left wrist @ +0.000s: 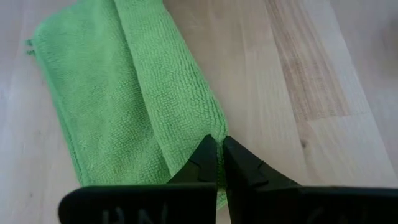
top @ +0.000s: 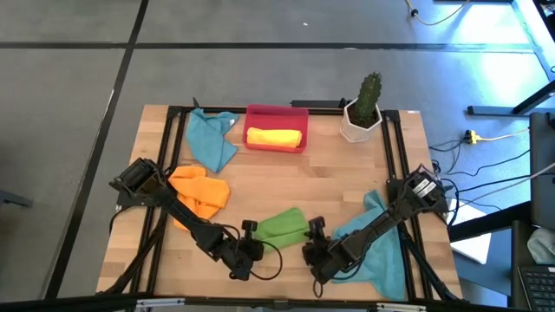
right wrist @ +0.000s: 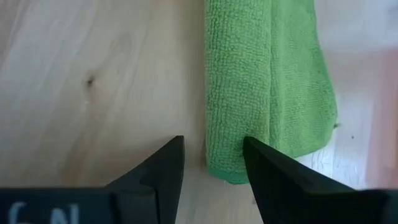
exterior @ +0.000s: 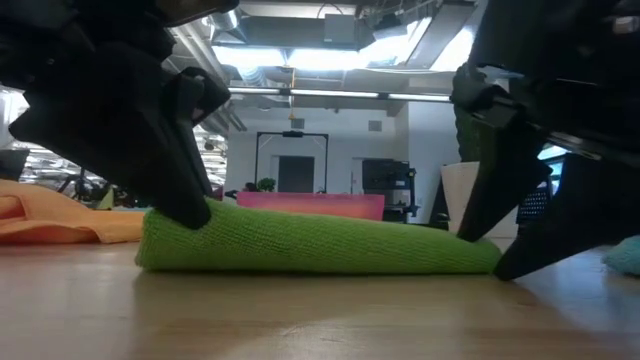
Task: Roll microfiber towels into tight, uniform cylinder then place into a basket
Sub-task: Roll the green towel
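Note:
The green towel [top: 282,225] lies on the table near its front edge, partly rolled: a thick rolled fold [left wrist: 168,93] beside a flat part [left wrist: 81,112]. My left gripper [left wrist: 219,142] is at the towel's left end, shut on it. My right gripper [right wrist: 213,146] is open at the towel's right end [right wrist: 239,168], one finger over the fold and the other over bare wood. A rolled yellow towel [top: 276,137] lies in the red basket [top: 277,114] at the far side. My left gripper pinches the rolled fold's edge at the towel's left end [left wrist: 214,127] between its two fingertips. It slants down from the table's left, and the towel lies on the table. My right gripper has one fingertip [right wrist: 255,149] on the rolled fold's right end [right wrist: 233,146], slanting down from the right; its other finger [right wrist: 171,155] is beside the towel.
An orange towel [top: 201,189] lies at the left, under my left arm. One teal towel [top: 211,139] lies at the far left and another [top: 373,247] under my right arm. A white cactus pot [top: 362,120] stands at the far right.

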